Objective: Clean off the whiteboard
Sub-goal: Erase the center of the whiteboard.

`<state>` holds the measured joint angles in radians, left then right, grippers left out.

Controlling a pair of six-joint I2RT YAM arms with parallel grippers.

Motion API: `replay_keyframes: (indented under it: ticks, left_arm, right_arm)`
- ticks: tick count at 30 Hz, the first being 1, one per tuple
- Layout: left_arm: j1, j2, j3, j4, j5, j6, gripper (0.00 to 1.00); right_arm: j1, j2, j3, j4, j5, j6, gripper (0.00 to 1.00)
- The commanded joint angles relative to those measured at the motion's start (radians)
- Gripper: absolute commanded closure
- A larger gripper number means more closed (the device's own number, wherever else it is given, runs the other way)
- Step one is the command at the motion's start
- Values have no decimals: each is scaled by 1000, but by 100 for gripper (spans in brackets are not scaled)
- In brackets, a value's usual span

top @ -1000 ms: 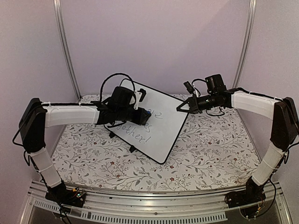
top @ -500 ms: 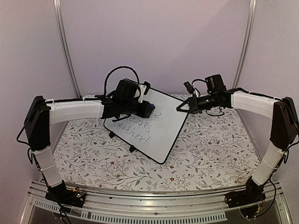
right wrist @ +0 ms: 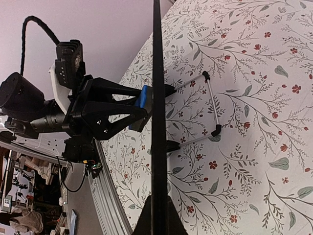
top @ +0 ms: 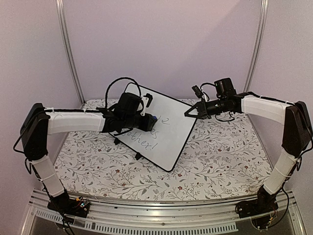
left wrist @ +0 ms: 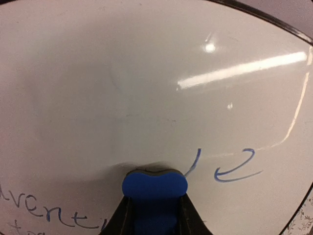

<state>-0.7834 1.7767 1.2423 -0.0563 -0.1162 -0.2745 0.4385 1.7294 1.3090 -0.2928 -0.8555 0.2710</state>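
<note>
White glossy whiteboard (top: 168,142), black frame, scribbles beside the left gripper (left wrist: 154,198), which pinches a blue eraser (left wrist: 154,183) against it. The right gripper (right wrist: 158,210) is clamped on its edge, flowery cloth (right wrist: 244,122) behind.

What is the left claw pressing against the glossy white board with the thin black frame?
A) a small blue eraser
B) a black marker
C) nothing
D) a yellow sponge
A: the left wrist view shows the left claw gripping a small blue eraser, its end against the glossy white board beside blue handwriting.
</note>
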Motion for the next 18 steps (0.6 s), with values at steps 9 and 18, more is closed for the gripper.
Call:
replay_keyframes:
  ticks: [9, 18]
  left_arm:
    - [1, 44, 7, -74, -27, 6, 100]
    - [7, 96, 165, -88, -1, 55, 100]
  right_arm:
    - [88, 88, -7, -120, -44, -78, 100]
    - [89, 82, -15, -120, -39, -78, 100]
